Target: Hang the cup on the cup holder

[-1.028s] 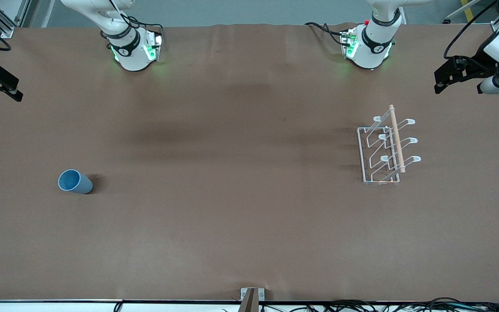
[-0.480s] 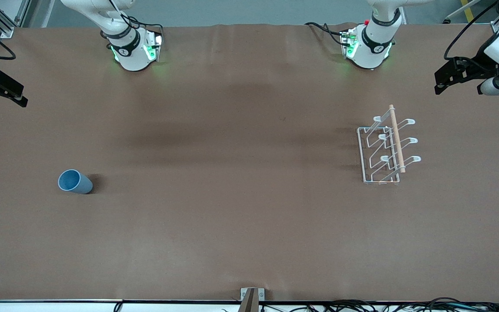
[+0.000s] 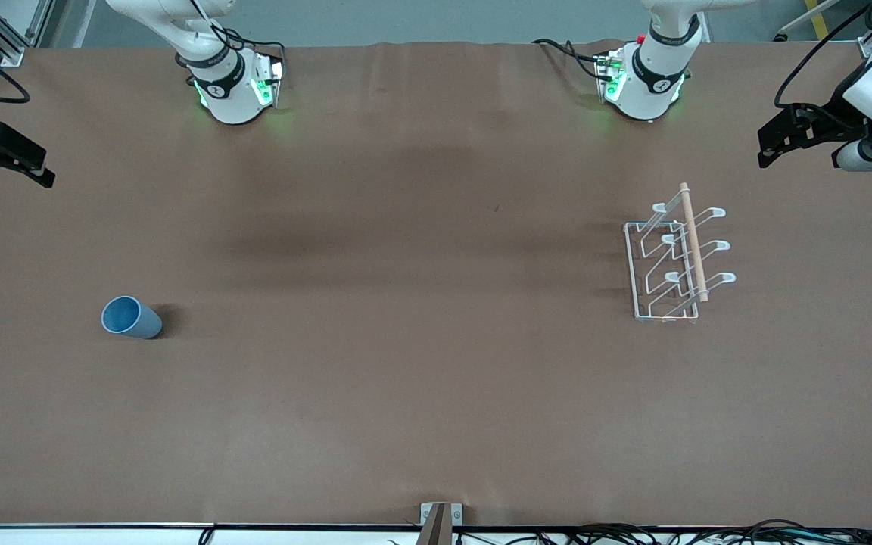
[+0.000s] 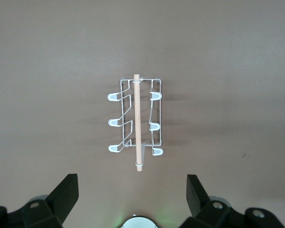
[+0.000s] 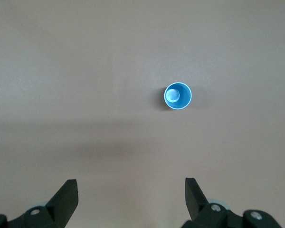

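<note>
Cup [image 3: 130, 317]: small light-blue handleless tumbler, smooth, slightly tapered, standing upright mouth up at mid-left of the front frame, toward the right arm's end of the table [image 3: 421, 363]; nothing visible inside it in the right wrist view [image 5: 177, 96]

Cup holder [image 3: 674, 257]: white wire rack, rectangular base, six looped prongs, wooden dowel [image 3: 692, 241] along the top, at mid-right of the front frame, toward the left arm's end; nothing hung on it, well apart from the cup

Right gripper [image 3: 8, 155]: at the left edge of the front frame, up in the air, fingers spread wide, holding nothing

Left gripper [image 3: 784, 140]: upper right of the front frame, over the table's end, fingers spread, holding nothing
</note>
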Tool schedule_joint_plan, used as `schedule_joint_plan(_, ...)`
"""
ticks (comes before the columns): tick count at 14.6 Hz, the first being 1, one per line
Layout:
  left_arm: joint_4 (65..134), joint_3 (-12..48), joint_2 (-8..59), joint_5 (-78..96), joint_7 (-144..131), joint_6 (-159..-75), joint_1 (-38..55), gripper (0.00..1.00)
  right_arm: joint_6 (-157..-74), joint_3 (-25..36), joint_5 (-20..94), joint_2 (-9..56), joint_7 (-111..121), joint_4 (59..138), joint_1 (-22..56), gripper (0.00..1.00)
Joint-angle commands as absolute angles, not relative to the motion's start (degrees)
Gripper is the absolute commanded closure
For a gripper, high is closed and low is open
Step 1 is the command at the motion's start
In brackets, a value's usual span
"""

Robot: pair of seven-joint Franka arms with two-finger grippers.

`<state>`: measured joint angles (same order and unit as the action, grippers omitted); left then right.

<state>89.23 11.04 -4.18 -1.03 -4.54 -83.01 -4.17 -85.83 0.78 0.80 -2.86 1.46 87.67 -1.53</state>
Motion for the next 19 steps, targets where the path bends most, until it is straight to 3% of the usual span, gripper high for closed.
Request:
schedule_joint_plan(1, 87.45, 11.43, -3.34, -0.44, -3.96, -81.74, -4.75, 0.00, -87.10, 0.26, 1.41, -2.29, 2.28, 87.80, -3.95, 0.00)
schedule_joint_plan(7, 87.45, 11.69, -2.81, -0.35, -3.96, -81.83, -4.22, 0.00, -94.03, 0.35, 1.23, 5.87, 4.21, 87.71, -7.56, 0.00)
schedule_joint_plan(15, 87.45, 11.51, -2.29, 2.19, -3.96, -81.91, -4.75, 0.00, -106.77, 0.18, 1.76, 22.57, 12.64, 89.47, -16.34, 0.04)
schedule_joint_plan(19, 87.45, 11.51, -2.02, 2.11, -3.96, -81.91, -4.75, 0.00, -110.29, 0.09, 4.56, 25.48, 13.27, 93.24, -17.49, 0.07)
